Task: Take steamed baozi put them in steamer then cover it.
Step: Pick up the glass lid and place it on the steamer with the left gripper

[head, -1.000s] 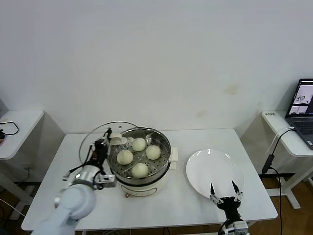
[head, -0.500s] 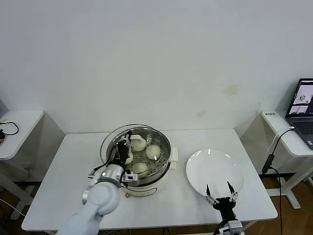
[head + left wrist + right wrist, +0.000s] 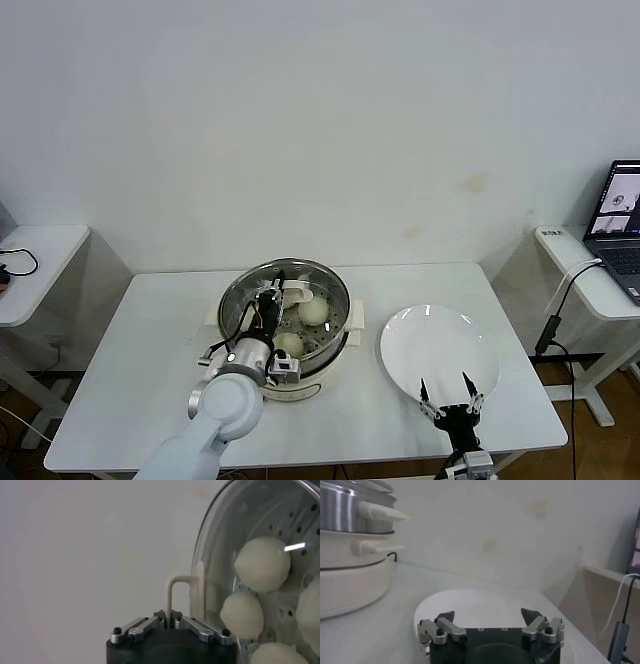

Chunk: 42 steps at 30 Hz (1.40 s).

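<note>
In the middle of the head view, the left gripper (image 3: 268,303) pinches the handle of the glass cover (image 3: 285,290) over the steamer (image 3: 300,370), so it should lower it flat until the rim sits all around the buns (image 3: 313,311), while the right gripper (image 3: 447,397) waits spread wide, lower right.
</note>
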{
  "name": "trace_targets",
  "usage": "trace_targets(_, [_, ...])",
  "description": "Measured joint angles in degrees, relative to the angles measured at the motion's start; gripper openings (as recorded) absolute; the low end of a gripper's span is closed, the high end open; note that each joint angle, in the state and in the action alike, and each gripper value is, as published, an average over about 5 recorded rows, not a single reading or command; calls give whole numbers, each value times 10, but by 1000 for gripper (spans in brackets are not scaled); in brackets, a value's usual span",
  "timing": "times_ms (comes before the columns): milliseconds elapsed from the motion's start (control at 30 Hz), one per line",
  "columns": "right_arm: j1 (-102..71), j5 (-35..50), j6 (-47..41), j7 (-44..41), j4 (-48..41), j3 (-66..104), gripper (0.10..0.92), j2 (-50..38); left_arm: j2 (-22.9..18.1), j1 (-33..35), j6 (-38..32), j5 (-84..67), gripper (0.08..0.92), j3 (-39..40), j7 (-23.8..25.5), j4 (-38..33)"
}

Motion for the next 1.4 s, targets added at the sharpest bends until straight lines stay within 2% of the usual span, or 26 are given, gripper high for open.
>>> trace_targets(700, [0, -1, 1, -2, -3, -4, 823, 0, -14, -4, -9, 10, 159, -3, -7, 19])
trace_targets(1100, [-4, -3, 1, -4, -1, -7, 823, 0, -9, 15, -12, 0, 486, -13, -16, -2])
trace_targets(1400, [-11, -3, 3, -4, 4, -6, 823, -2, 12, 62, -25, -15, 745, -38, -30, -54])
